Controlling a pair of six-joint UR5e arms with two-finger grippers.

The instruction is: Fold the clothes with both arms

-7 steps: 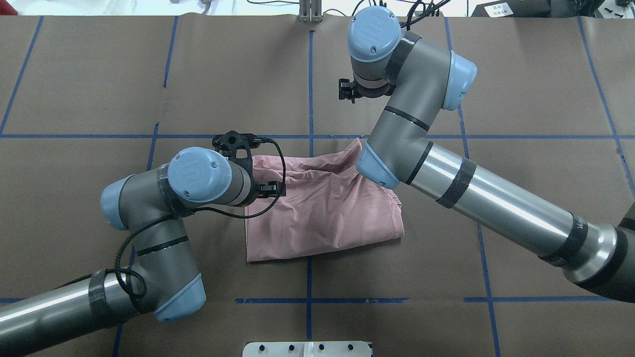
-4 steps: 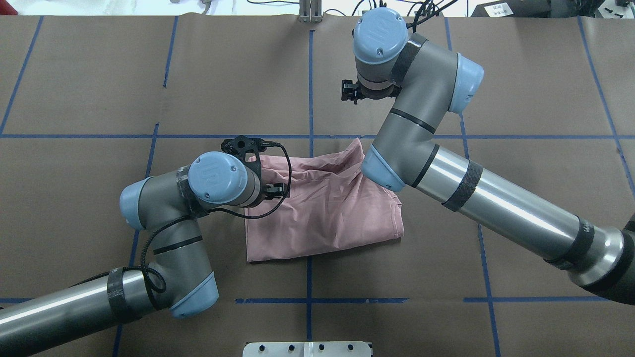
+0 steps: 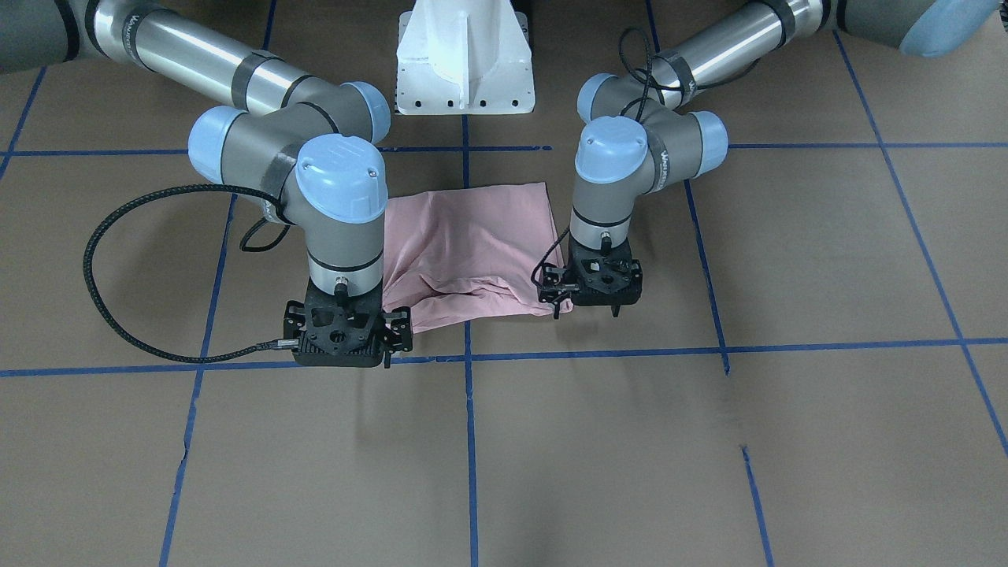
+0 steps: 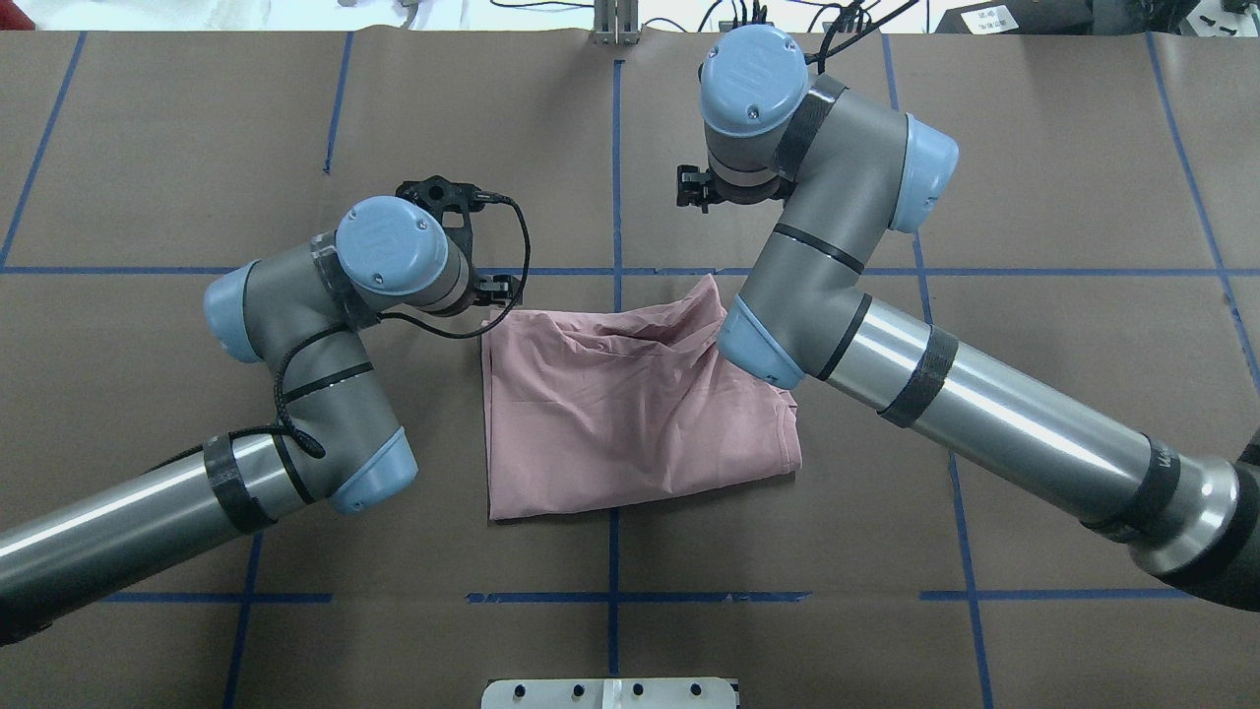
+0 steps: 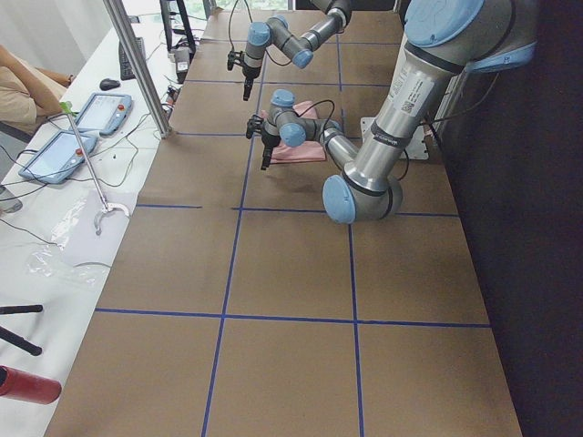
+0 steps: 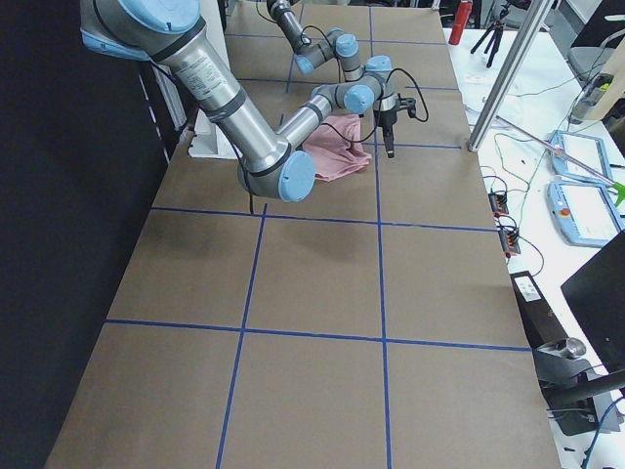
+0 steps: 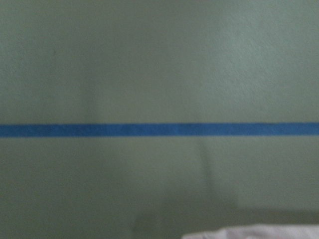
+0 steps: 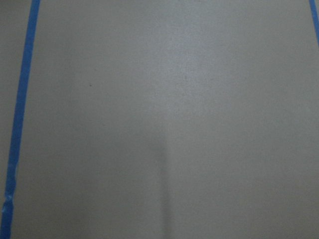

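Note:
The pink t-shirt [image 4: 630,404] lies folded on the table with a plain side up; its print is hidden. It also shows in the front view [image 3: 472,236]. My left gripper [image 3: 586,311] hangs just above the shirt's far left corner, jaws apart and empty. In the overhead view it is mostly hidden under its wrist [image 4: 394,246]. My right gripper [image 3: 346,361] hangs beyond the shirt's far right corner, raised and holding nothing, and looks open. It shows as a black part in the overhead view [image 4: 694,187]. The right wrist view shows only the table; the left one also shows an edge of the shirt.
Brown paper with blue tape lines [image 4: 615,596] covers the table [image 4: 1034,197]. The white pedestal base [image 3: 465,59] stands at the robot's side. Operators' tablets [image 5: 77,127] lie on a side bench beyond the far edge.
My left arm has moved off the shirt's left part towards the far side, uncovering the shirt's left edge. The right arm has barely shifted. The shirt lies as before.

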